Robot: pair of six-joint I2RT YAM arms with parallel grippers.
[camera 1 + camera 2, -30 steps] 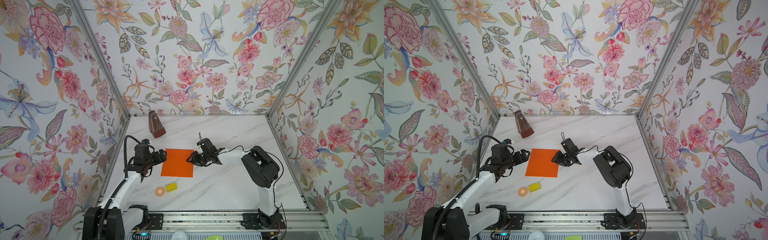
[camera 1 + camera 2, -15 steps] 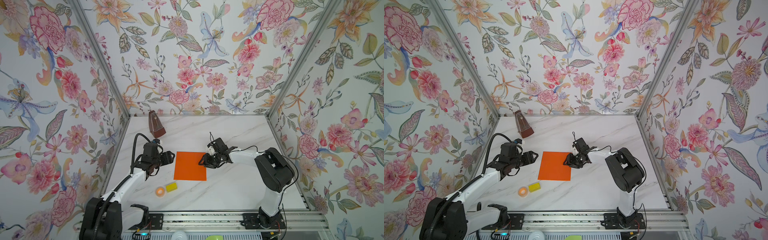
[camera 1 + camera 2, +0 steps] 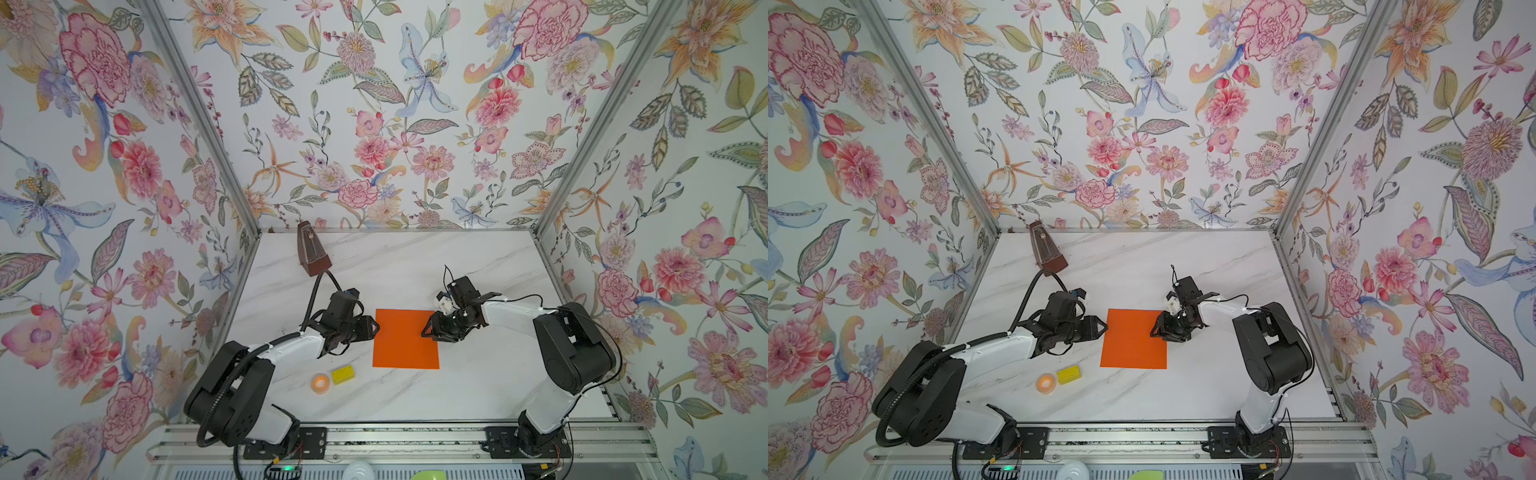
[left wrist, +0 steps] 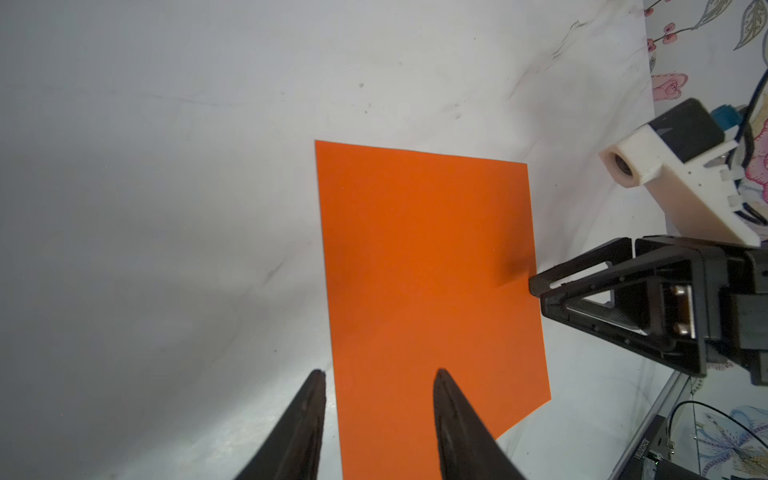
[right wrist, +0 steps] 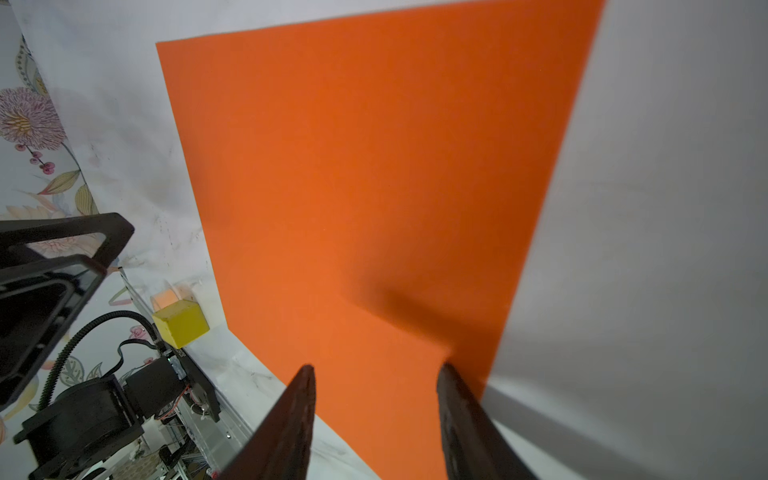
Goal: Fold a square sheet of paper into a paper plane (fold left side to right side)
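The square sheet of paper (image 3: 406,338) (image 3: 1133,338) is bright orange and lies flat and unfolded on the marble table in both top views. My left gripper (image 3: 376,327) (image 3: 1102,327) sits low at the sheet's left edge. In the left wrist view its jaws (image 4: 379,370) stand apart, one finger over the paper (image 4: 428,266) and one over bare table. My right gripper (image 3: 424,332) (image 3: 1154,330) is at the sheet's right edge, its tip touching the paper. It is open in the right wrist view (image 5: 376,366), with the sheet (image 5: 365,187) below. No paper plane shape shows.
A brown metronome (image 3: 311,251) (image 3: 1047,249) stands at the back left. An orange tape ring (image 3: 320,382) and a yellow block (image 3: 343,374) lie near the front, left of the sheet. Floral walls enclose three sides and a metal rail (image 3: 374,440) runs along the front.
The sheet has slid right toward the table's middle, with the right gripper at its right edge. The left gripper followed it to the right and its jaws have narrowed.
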